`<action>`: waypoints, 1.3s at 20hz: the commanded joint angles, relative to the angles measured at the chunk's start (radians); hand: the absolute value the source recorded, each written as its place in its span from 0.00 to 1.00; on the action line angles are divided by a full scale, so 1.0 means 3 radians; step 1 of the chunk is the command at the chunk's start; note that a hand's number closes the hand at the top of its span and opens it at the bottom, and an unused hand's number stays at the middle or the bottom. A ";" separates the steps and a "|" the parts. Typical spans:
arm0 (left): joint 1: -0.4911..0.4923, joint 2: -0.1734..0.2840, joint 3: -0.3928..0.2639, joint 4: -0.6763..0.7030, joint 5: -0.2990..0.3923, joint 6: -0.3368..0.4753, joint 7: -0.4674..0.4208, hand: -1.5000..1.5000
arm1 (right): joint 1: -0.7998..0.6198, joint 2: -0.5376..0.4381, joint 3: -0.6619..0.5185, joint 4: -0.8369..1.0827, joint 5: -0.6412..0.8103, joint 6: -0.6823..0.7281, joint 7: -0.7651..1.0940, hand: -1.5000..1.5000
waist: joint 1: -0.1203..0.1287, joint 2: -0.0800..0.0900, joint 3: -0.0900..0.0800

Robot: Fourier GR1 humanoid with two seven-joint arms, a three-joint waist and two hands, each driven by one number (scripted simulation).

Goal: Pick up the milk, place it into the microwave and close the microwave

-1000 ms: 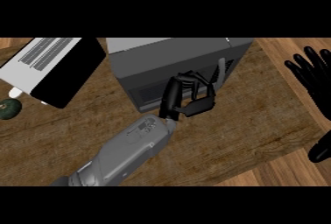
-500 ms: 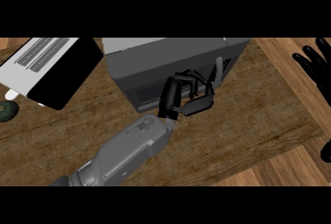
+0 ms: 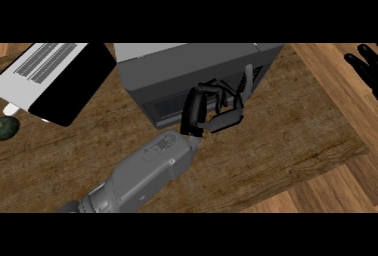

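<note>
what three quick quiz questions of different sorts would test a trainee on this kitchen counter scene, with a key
1. True or false: the left hand is at the front of the microwave.
2. Where does the right hand show? A) upper right edge B) lower left corner C) on the microwave
3. Fill in: the microwave stands on a ____ counter.

Key: 1 true; 2 A; 3 wooden

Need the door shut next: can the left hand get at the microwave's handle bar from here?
Probably yes. The left hand is at the microwave's front, just beside the handle bar, with nothing between them.
</note>
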 commanded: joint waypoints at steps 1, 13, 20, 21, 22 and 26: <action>-0.0221 0.0002 0.0162 0.0279 0.0089 -0.0049 -0.0040 1.00 | -0.0041 -0.0065 -0.0038 0.0019 -0.0074 0.0019 0.0042 0.00 | -0.0011 0.0045 -0.0005; -0.0281 0.0002 0.0111 0.0376 0.0246 -0.0072 -0.0203 1.00 | -0.0079 -0.0183 -0.0071 0.0028 -0.0235 0.0046 0.0165 0.00 | -0.0011 0.0047 0.0000; -0.0287 0.0002 0.0081 0.0399 0.0351 -0.0083 -0.0274 1.00 | -0.0108 -0.0245 -0.0092 0.0042 -0.0353 0.0068 0.0229 0.00 | -0.0031 0.0060 0.0000; -0.0266 0.0002 0.0083 0.0409 0.0359 -0.0106 -0.0312 1.00 | -0.0090 -0.0216 -0.0079 0.0032 -0.0407 0.0110 0.0214 0.00 | -0.0023 0.0061 0.0002; -0.0285 0.0002 0.0056 0.0396 0.0371 -0.0099 -0.0314 1.00 | -0.0110 -0.0225 -0.0052 0.0016 -0.0423 0.0153 0.0227 0.00 | -0.0029 0.0059 0.0002; -0.0290 0.0002 0.0036 0.0414 0.0411 -0.0091 -0.0381 1.00 | -0.0110 -0.0240 0.0015 0.0012 -0.0491 0.0251 0.0275 0.00 | -0.0014 0.0069 0.0003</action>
